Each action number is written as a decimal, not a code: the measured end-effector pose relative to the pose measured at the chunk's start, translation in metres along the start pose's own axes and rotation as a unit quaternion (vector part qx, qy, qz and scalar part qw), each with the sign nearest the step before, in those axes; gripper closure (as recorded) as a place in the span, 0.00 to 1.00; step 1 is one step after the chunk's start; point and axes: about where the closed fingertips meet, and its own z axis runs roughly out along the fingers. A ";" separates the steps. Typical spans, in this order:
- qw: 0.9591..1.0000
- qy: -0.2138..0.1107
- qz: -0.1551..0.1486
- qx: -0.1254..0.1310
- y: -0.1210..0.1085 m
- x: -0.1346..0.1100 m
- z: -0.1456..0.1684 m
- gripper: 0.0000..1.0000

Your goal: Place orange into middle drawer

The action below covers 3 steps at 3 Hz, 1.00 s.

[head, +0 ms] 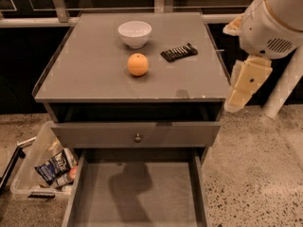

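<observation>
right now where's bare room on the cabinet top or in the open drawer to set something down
The middle drawer shows a bare floor. On the cabinet top, the left strip beside the white bowl and orange is free, as is the front edge. It is crowded at centre back, around the black packet. The gripper hangs off the right side.

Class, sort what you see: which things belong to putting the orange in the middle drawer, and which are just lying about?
Job: orange, on the cabinet; middle drawer, open; pincer, right of the cabinet.
Lying about: bowl; dark packet; knob drawer; bin.
</observation>
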 end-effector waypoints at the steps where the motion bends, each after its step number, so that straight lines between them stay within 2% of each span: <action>1: 1.000 -0.026 0.003 0.010 -0.024 -0.014 0.012 0.00; 2: 0.999 -0.051 0.005 0.005 -0.042 -0.030 0.027 0.00; 3: 0.999 -0.051 0.005 0.005 -0.042 -0.030 0.027 0.00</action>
